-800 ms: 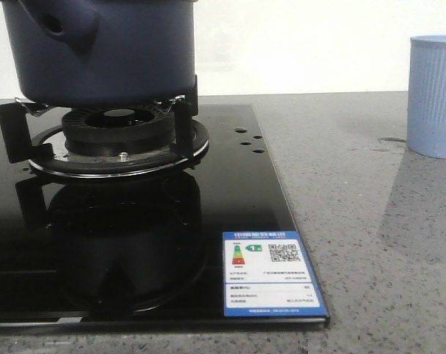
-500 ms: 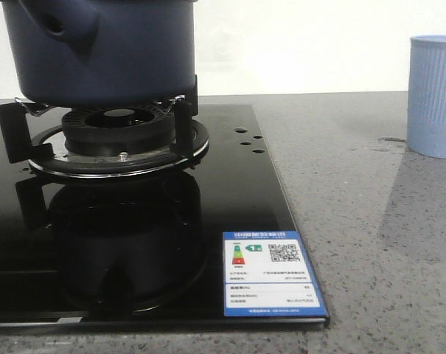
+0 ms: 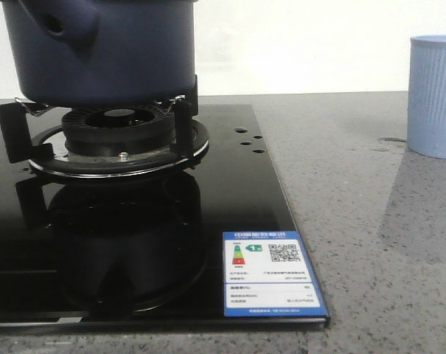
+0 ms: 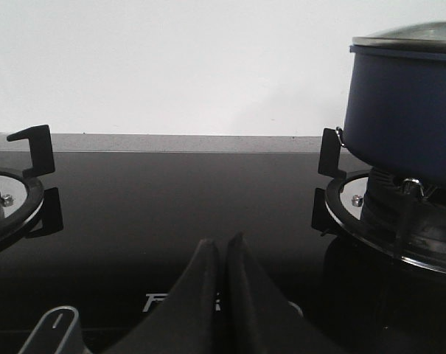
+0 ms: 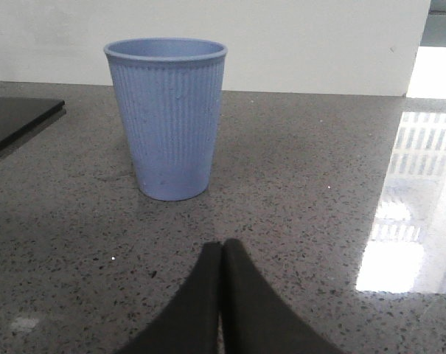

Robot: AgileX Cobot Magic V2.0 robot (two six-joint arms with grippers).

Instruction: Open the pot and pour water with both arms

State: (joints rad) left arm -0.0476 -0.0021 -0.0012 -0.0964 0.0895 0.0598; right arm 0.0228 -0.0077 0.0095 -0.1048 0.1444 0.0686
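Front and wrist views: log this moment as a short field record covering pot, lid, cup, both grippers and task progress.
pot: dark blue pot sits on the burner grate of the black glass stove
lid: lid on the pot
cup: light blue ribbed cup upright on the grey counter, beside the stove
left gripper: shut, empty, low over the stove
right gripper: shut, empty, facing the cup
progress: pot not yet opened, nothing grasped
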